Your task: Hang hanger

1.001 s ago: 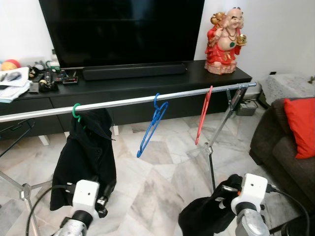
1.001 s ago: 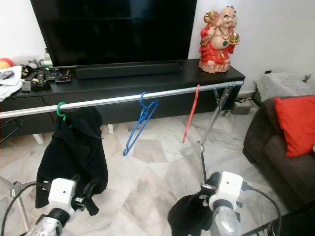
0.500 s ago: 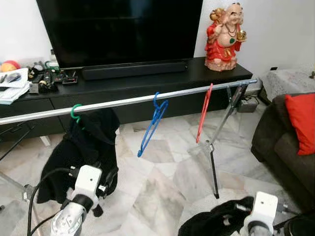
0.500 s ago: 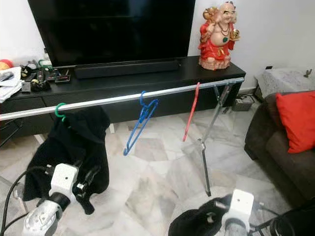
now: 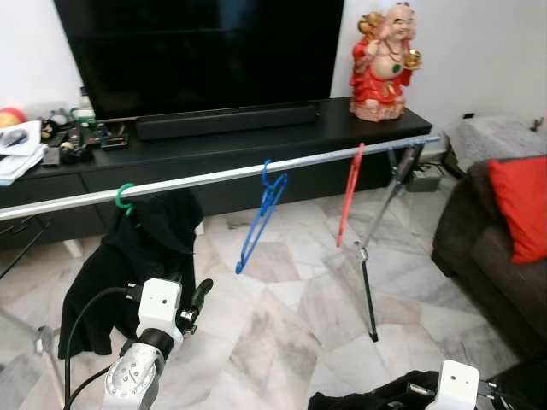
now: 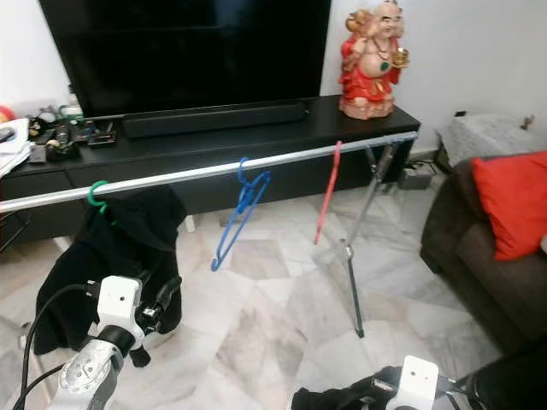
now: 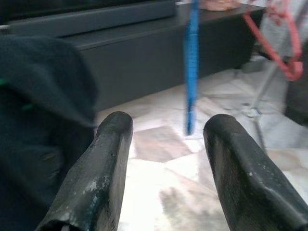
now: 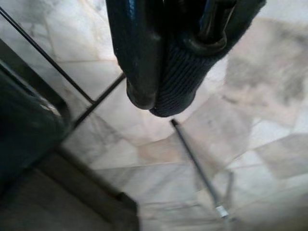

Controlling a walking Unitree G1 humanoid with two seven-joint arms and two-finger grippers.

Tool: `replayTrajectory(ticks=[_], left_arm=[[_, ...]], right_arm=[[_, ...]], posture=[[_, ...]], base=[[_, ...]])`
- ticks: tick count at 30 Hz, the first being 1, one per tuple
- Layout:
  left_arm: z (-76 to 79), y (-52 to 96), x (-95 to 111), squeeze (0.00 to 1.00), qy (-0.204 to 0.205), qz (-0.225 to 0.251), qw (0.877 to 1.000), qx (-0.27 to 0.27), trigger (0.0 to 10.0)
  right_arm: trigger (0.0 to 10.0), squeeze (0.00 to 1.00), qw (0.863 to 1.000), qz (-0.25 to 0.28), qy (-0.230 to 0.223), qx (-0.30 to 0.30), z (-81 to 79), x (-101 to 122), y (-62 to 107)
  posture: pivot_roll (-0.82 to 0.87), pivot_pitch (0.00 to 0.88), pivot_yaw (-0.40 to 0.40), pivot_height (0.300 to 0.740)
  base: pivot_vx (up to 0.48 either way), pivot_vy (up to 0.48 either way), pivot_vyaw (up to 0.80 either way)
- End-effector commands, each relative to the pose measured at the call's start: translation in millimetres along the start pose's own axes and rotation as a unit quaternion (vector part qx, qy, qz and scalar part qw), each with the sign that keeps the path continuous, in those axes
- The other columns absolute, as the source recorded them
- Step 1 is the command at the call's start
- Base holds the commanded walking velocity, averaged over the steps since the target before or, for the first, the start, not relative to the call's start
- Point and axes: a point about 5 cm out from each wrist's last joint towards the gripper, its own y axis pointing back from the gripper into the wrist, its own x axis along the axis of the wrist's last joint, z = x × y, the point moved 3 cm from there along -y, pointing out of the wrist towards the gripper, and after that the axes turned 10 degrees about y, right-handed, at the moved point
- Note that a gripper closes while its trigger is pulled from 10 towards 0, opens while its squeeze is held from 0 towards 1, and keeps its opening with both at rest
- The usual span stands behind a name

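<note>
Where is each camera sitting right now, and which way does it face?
Left eye view: on the head, looking forward and down at the rail, blue hanger, red hanger, black garment on the green hanger; both wrists show.
Right eye view: same scene, shifted slightly.
Left wrist view: along the open left gripper toward the blue hanger and TV cabinet.
Right wrist view: down at the marble floor; right gripper holds dark cloth.
Shared: blue hanger in eye and left wrist views.

Polished marble floor (image 5: 282, 316) beneath a bare metal rail (image 5: 222, 177) at frame centre.
Smooth plastic hangers, blue (image 5: 259, 220) and red (image 5: 348, 196); matt black cloth garment (image 5: 141, 256) lower left; glossy glazed figurine (image 5: 385, 51) (upper right); scuffed rubbery fingers (image 7: 101, 178).
</note>
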Motion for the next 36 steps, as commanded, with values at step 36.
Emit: replayTrajectory(ticks=[36], left_arm=[[6.3, 4.9, -3, 0.0, 0.0, -0.006, 1.0, -0.008, 10.0]], right_arm=[[10.0, 0.0, 0.999, 0.046, -0.022, -0.012, 0.7, 22, -6.5]], posture=[[0.14, 0.007, 0.0, 0.74]], base=[[0.0, 0.137, -0.35]])
